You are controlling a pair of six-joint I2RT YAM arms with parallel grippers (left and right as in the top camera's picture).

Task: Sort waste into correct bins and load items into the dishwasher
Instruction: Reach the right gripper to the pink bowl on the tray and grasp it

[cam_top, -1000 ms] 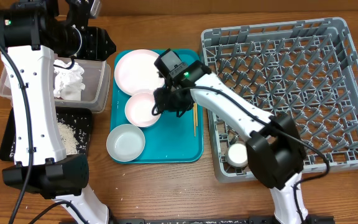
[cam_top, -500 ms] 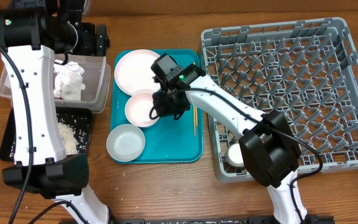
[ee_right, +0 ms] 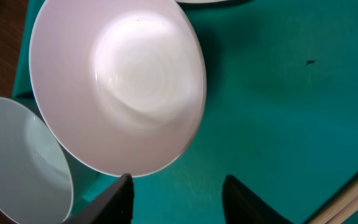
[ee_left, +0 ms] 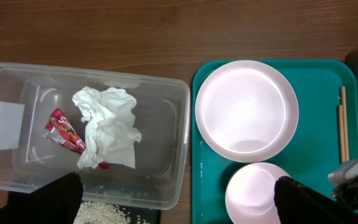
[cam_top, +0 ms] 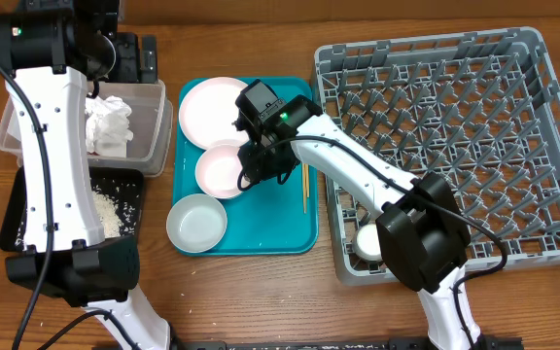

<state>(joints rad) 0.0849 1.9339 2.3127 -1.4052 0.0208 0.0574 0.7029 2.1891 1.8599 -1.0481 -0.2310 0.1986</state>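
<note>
Hovering at 3 o'clock of the glossy, round pinkish bowl (ee_right: pixel 117 81) on the smooth teal tray (ee_right: pixel 278 112), the right gripper (ee_right: pixel 178 190) stands open and empty, like the wide-spread left gripper (ee_left: pixel 179 198).

Looks like a robotics lab staged as a dishwashing station. Left arm (cam_top: pixel 52 146) and right arm (cam_top: pixel 358 170), white and black, mounted at a wooden desk (cam_top: pixel 261 301). Set out with a commercial grey dish rack (cam_top: pixel 474 107), a teal serving tray (cam_top: pixel 280 224) of tableware, and a clear tub (cam_top: pixel 158 136) and black tray (cam_top: pixel 129 185) for waste.
</note>
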